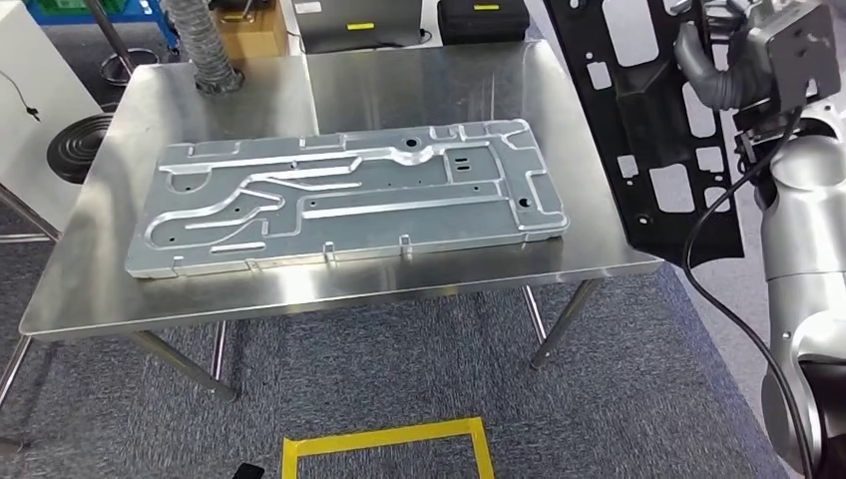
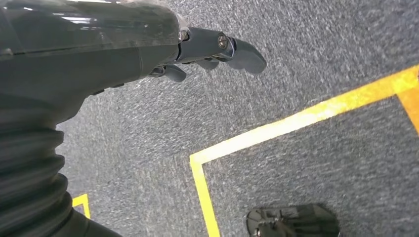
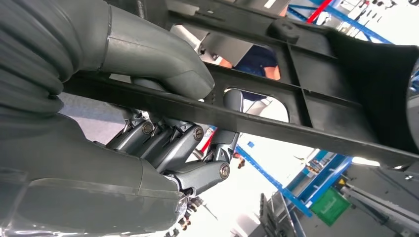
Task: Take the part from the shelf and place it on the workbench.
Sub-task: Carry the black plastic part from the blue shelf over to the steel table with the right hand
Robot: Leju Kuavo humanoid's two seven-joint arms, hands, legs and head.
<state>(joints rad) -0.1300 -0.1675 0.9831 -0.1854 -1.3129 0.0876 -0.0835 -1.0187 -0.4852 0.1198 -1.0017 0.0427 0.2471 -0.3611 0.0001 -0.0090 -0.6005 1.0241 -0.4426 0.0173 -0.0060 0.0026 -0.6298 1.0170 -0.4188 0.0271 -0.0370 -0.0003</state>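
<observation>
The part is a flat black plastic panel (image 1: 653,130) with several cut-outs, held upright off the right edge of the steel workbench (image 1: 399,85). My right hand (image 1: 720,72) grips it by its long right edge. In the right wrist view the thumb (image 3: 163,59) presses one face of the black panel (image 3: 316,98) while the fingers (image 3: 188,148) curl behind it. My left hand (image 2: 217,49) hangs over the carpet, holding nothing, its fingers loosely curled.
A large silver stamped metal plate (image 1: 349,195) lies across the workbench. Yellow floor tape (image 1: 389,444) marks a box on the grey carpet in front. A grey hose (image 1: 205,50), black cases (image 1: 479,18) and a white cabinet (image 1: 40,90) stand behind and left.
</observation>
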